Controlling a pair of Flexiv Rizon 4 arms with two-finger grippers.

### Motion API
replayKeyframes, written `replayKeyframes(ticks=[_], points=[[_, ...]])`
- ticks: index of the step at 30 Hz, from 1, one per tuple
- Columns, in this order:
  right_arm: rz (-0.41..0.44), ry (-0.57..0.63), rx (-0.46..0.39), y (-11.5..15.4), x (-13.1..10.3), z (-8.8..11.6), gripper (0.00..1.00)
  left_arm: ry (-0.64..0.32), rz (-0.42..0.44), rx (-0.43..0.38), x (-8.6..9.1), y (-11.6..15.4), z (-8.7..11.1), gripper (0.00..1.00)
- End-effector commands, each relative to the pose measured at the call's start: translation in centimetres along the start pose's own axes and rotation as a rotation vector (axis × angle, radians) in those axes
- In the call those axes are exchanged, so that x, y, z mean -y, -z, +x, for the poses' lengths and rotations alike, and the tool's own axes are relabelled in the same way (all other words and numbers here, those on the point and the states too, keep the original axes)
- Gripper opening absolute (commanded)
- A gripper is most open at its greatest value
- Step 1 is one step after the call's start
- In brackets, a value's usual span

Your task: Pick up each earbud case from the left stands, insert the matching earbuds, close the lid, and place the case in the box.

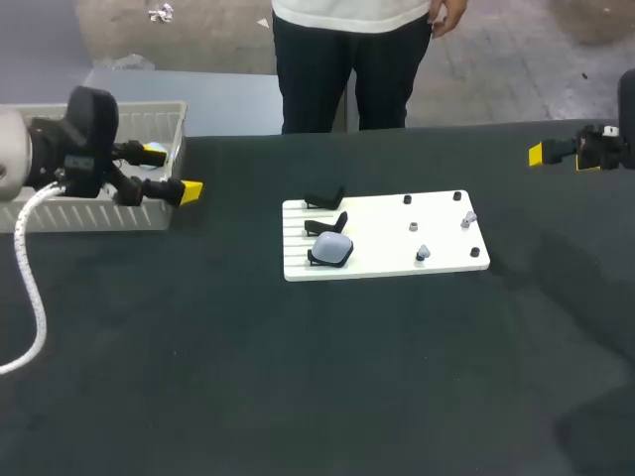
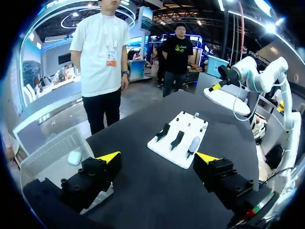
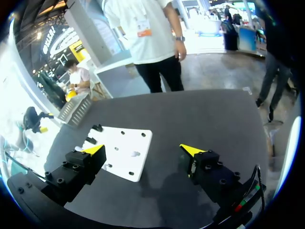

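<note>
Left end effector (image 2: pixel 158 157) and right end effector (image 3: pixel 143 149) gape empty over the dark bench (image 1: pixel 298 377); board (image 1: pixel 382 238) (one case (image 1: pixel 331 248)) centre, box (image 1: pixel 99 213) nine o'clock.

Wide-apart right claw (image 3: pixel 143 150), white board (image 3: pixel 127 147) just ahead, perhaps two black stands (image 3: pixel 97 128) along its edge.

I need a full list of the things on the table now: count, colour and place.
table: one, black, under everything.
board: one, white, table's middle.
stands: three, black, board's left side.
earbud case: one, pale, on the nearest stand.
second case: one, pale, inside the box.
box: one, grey, table's far left.
pegs: six, dark or grey-topped, board's right side.
left gripper: one, yellow-tipped, open, beside the box.
right gripper: one, yellow-tipped, open, table's far right.
</note>
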State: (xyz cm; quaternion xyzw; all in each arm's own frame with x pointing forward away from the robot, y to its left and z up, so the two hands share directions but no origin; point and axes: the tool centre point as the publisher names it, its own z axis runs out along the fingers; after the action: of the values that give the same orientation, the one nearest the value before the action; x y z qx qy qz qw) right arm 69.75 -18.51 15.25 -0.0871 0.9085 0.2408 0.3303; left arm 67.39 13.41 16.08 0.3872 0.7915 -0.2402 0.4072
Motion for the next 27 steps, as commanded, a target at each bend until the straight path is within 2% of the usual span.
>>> replayKeyframes(ticks=[1, 14, 27], points=[[-0.002, 0.001, 0.000, -0.1, 0.1, 0.0, 1.00, -0.249, 0.316, 0.259, -0.4, 0.4, 0.4, 1.00], [-0.002, 0.001, 0.000, -0.1, 0.1, 0.0, 1.00, -0.249, 0.316, 0.259, -0.4, 0.4, 0.4, 1.00], [-0.002, 0.001, 0.000, -0.1, 0.1, 0.0, 1.00, -0.285, 0.328, 0.172, 5.2, -3.4, -0.6, 1.00]])
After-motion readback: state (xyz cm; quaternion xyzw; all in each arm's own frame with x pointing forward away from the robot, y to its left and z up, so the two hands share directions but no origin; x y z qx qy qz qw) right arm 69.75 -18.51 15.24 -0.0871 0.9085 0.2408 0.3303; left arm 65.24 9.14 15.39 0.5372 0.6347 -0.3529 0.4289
